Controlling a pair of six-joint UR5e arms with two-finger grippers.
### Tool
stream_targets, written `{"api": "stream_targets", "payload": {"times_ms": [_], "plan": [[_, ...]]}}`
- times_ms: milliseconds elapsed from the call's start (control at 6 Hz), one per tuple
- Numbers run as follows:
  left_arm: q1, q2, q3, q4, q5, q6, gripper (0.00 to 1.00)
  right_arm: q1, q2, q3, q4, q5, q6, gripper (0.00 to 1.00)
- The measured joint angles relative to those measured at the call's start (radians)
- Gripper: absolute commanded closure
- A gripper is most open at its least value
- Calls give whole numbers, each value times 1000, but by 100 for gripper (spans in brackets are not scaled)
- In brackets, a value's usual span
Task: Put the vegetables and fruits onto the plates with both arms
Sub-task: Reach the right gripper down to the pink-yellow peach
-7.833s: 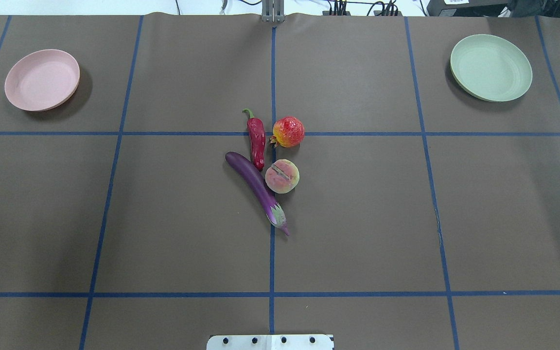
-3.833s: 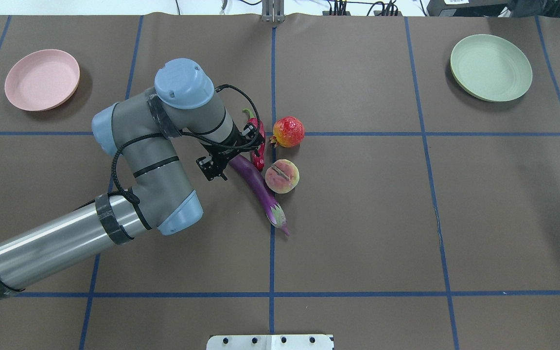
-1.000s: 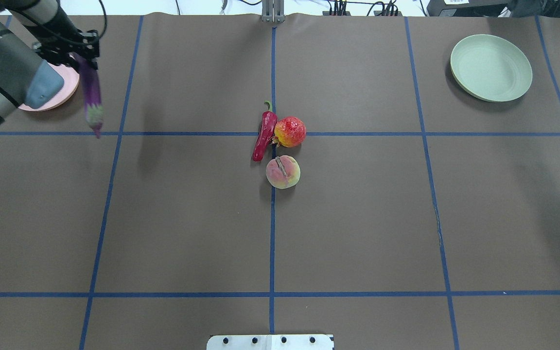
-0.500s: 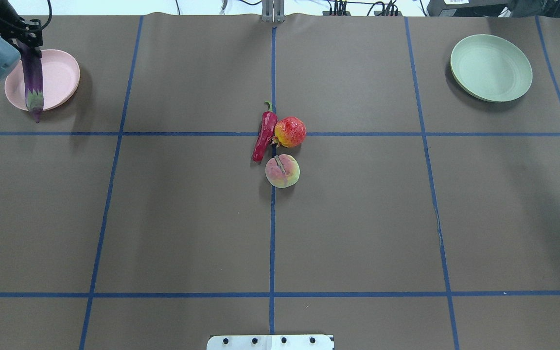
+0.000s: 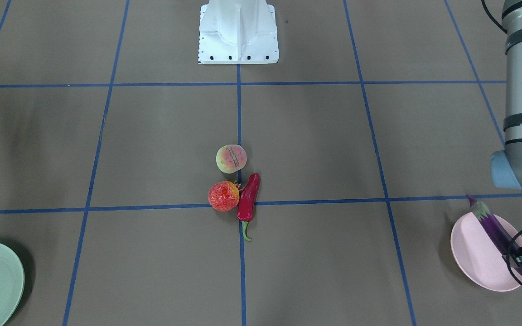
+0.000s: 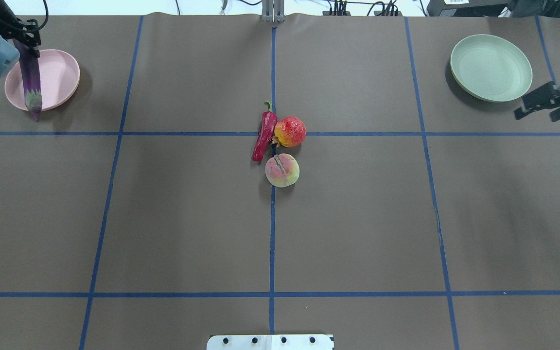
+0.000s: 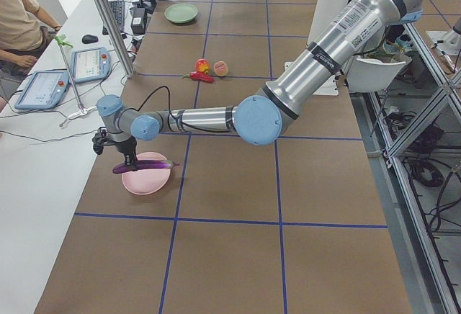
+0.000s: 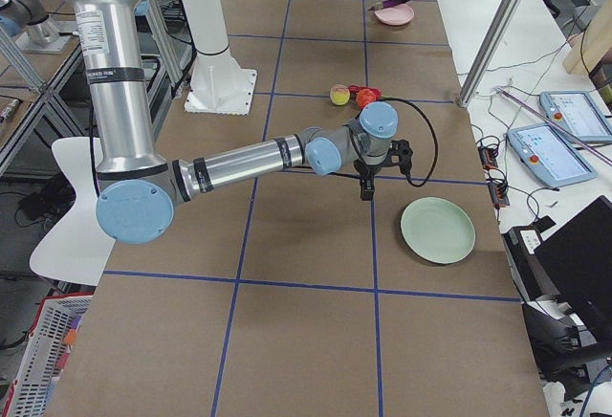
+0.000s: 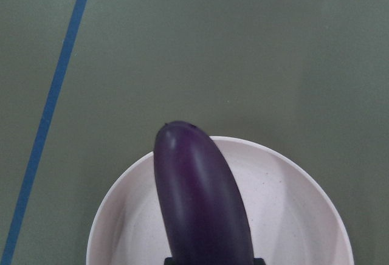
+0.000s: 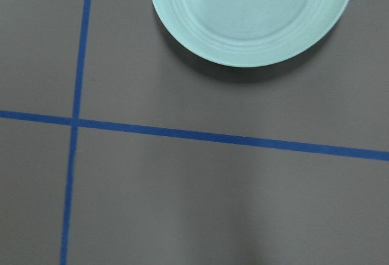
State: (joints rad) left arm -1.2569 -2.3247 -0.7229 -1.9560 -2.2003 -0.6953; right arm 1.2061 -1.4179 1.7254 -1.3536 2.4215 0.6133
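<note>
Closest to the robot: white base block (image 6: 270, 341) at the near edge of the brown surface (image 6: 173, 228), on the centre line of the blue tape grid (image 6: 271, 253).

Mid-surface, on that centre line:
- peach (image 6: 282, 170), nearest of the cluster, seam up, sitting on the tape.
- red chili pepper (image 6: 265, 137) just beyond, on the robot's left of the line, green stem pointing away from the robot.
- pomegranate (image 6: 289, 131) on the right of the line, touching the chili; its crown points toward the peach, which lies just beside it.

Far right: right end effector (image 8: 366, 193) hangs above the surface just nearer the robot than the mint green plate (image 6: 491, 68), well apart from the cluster. Overhead view shows its two fingers spread, with nothing between them. Right wrist view looks down on the plate's near rim and a tape crossing.

Far left: pale pink plate (image 6: 59, 73). Left end effector (image 7: 130, 160) is pinched on the eggplant (image 6: 31, 78) at the end away from its cap. Eggplant runs roughly level across the plate, green-white cap past the rim on the robot's side. Cannot tell whether it touches the plate or sits just above it.
</note>
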Motion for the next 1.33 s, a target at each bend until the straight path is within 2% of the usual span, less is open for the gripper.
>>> {"api": "stream_targets", "payload": {"times_ms": [333,667,1000,1333], "plan": [[-2,-12,3,-9,-4,-7,0,-143,114,15,30,-44,277,0],[-2,-21,-33,-9,-7,-34,0,-321,243,40,33,-168,554,0],[0,-10,-110,-4,-28,-67,0,-494,351,49,24,-337,851,0],[27,24,-242,-1,-71,-200,0,-580,439,4,-14,-453,1102,1]]}}
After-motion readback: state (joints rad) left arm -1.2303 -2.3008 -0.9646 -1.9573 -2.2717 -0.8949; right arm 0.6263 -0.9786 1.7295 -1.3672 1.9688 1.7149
